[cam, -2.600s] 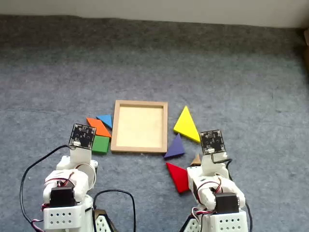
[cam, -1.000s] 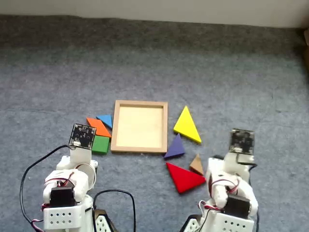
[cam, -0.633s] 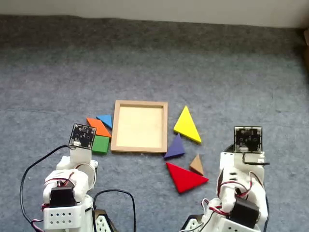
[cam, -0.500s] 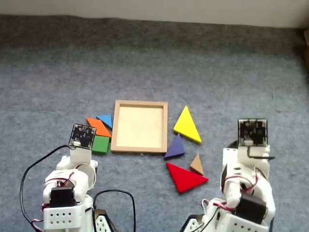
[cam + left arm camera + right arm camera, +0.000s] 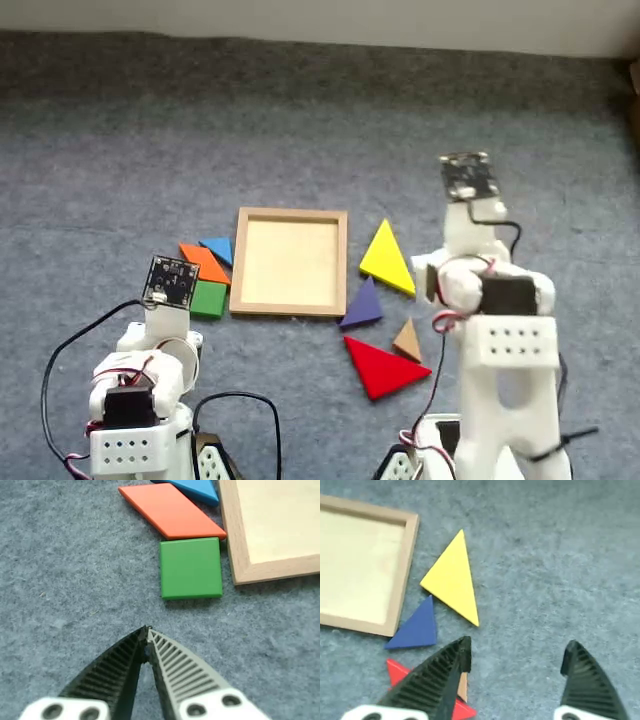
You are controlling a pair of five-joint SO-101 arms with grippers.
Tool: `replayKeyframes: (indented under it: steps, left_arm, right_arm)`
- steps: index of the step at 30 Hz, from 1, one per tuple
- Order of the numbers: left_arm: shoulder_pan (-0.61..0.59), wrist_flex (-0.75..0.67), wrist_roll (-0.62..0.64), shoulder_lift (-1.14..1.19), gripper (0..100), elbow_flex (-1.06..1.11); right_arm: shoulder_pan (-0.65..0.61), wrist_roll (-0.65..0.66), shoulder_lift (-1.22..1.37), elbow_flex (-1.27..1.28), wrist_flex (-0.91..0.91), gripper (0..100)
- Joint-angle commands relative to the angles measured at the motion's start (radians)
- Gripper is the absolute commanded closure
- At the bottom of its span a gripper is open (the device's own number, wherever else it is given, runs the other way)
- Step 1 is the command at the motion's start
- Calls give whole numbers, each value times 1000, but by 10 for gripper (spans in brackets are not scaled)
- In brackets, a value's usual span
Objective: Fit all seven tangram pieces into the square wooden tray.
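Right end effector, spread wide and empty, hangs just short of the yellow triangle beside the wooden tray; left end effector, closed on nothing, points at the green square.

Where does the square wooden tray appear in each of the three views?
High view: tray at the centre, between both piece groups.
Left wrist view: tray corner beside the green square.
Right wrist view: tray beside the yellow triangle.
Shared landmark: its rim on the robot's side.
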Motion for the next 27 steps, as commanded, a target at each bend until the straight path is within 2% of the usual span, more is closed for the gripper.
replayKeyframes:
  steps: [1,7,12,27]
  left_arm:
    - [-2,8,-8,-21,994,19]
    - [-2,8,-8,-21,994,19]
    - [-2,8,-8,-21,994,19]
    - [-2,8,-8,-21,994,19]
  right_arm:
    - [-94,-14,101,-85,-67,694]
    - [-200,-9,288,-93,-165,692]
    - [-231,-8,423,-110,-255,691]
    - [-243,-5,883,-484,-119,691]
